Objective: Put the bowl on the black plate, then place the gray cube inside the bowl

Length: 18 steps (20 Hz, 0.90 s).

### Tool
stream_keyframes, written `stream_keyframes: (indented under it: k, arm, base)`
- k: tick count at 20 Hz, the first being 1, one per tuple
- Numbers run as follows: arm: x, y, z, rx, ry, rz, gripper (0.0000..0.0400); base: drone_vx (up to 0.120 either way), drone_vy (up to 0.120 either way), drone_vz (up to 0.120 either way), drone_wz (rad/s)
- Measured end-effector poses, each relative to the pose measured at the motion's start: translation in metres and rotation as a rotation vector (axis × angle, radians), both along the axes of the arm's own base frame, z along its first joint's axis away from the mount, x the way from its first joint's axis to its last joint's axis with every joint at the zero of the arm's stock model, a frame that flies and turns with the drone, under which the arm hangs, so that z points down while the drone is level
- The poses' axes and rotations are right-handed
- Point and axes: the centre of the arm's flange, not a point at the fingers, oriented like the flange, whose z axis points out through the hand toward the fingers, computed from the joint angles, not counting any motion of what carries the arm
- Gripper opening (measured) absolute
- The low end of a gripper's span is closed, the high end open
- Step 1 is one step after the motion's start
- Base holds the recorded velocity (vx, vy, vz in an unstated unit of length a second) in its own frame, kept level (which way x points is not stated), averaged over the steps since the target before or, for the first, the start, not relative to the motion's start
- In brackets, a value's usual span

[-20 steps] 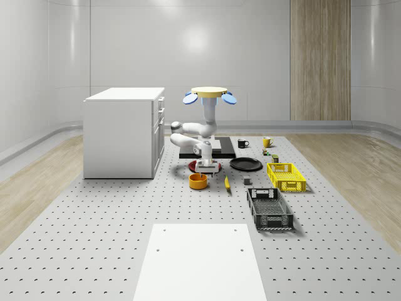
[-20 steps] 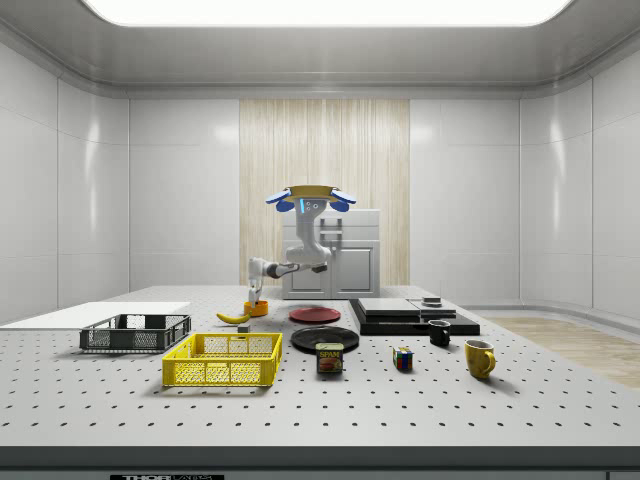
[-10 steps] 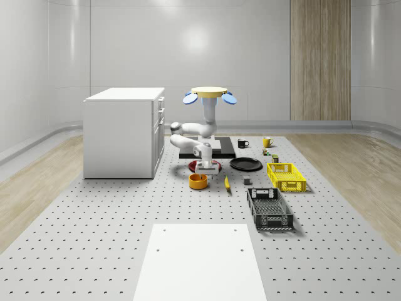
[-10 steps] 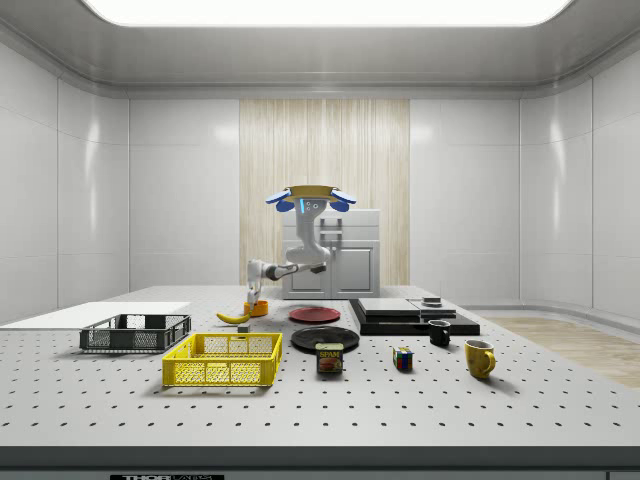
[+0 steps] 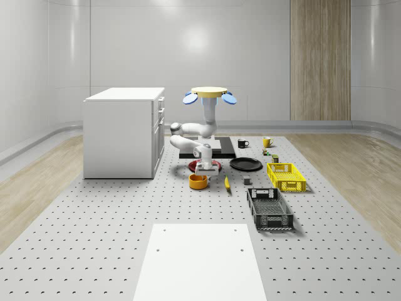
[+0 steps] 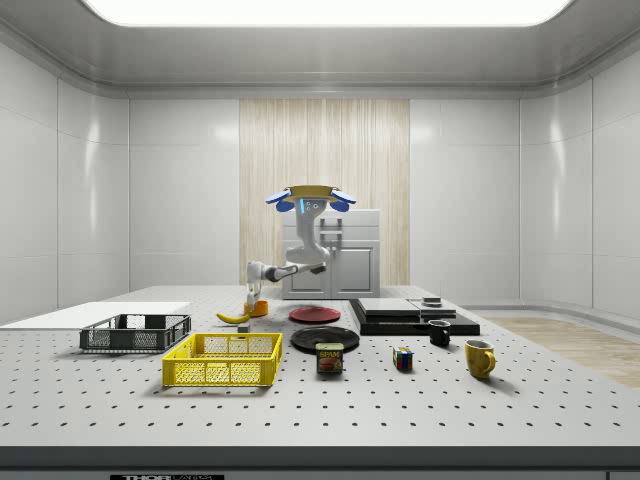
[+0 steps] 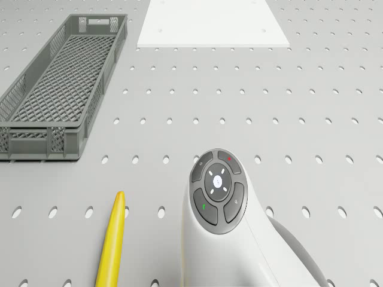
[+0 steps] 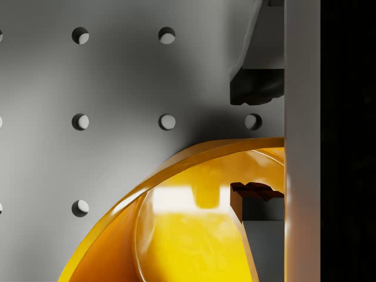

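We see a drone (image 5: 210, 92) with a flat, tan-yellow disc body and blue rotor pods at its sides; in the side view a small blue light glows under the disc. From it hangs a white arm (image 5: 205, 128) of rounded segments with grey joint rings. Its wrist (image 7: 218, 190) carries a dark grey round pad of buttons, one marked red, one green. The gripper (image 8: 255, 141) has a white body and dark, ridged fingertips (image 8: 254, 192).

Glossy pale grey walls (image 5: 125, 50) enclose a perforated grey worktop (image 5: 94, 238); a white drawer cabinet (image 5: 122, 133) stands at ten o'clock, a wood-slat wall panel (image 5: 319, 59) at one.
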Motion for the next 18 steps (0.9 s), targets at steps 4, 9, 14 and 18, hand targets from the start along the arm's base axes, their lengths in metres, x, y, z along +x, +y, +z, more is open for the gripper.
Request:
stream_keyframes:
  k: [4, 9, 14, 18]
  arm:
    - [0.000, 0.000, 0.000, 0.000, 0.000, 0.000, 0.0125]
    - [0.000, 0.000, 0.001, 0.000, 0.000, 0.000, 0.0107]
    - [0.000, 0.000, 0.000, 0.000, 0.000, 0.000, 0.0102]
    - [0.000, 0.000, -0.009, 0.000, 0.000, 0.000, 0.0101]
  base:
    - [0.000, 0.000, 0.000, 0.000]
    - [0.000, 0.000, 0.000, 0.000]
    - [0.000, 0.000, 0.000, 0.000]
    - [0.000, 0.000, 0.000, 0.000]
